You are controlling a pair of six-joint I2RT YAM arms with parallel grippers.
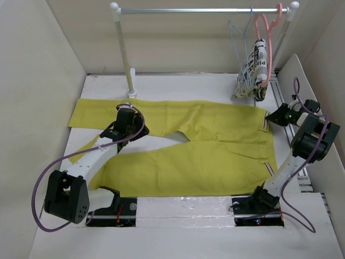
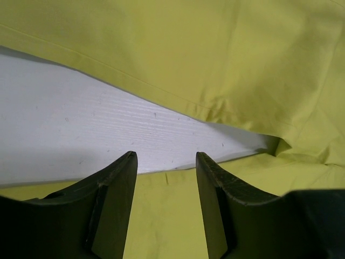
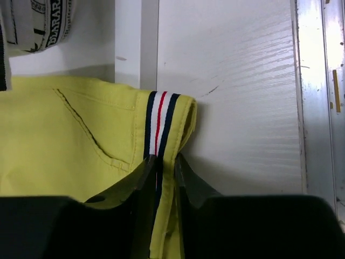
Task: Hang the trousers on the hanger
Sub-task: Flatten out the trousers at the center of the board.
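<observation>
The trousers (image 1: 215,162) lie flat mid-bench, waistband (image 3: 160,116) at the right edge, pinched by the right gripper (image 3: 164,162). The left gripper (image 2: 166,162), fingers spread near the crotch (image 2: 277,144), should grip cloth before both lift.

Here's the tally: one pair of trousers (image 1: 215,162), two hangers, a pale-blue hanger (image 1: 240,40) and a pink hanger (image 1: 265,32), one printed cloth (image 1: 252,75), one rail (image 1: 205,10), and two arms, left arm (image 1: 91,162) and right arm (image 1: 291,162).

Flat yellow trousers (image 1: 215,167), hanging blue hanger (image 1: 235,36)
</observation>
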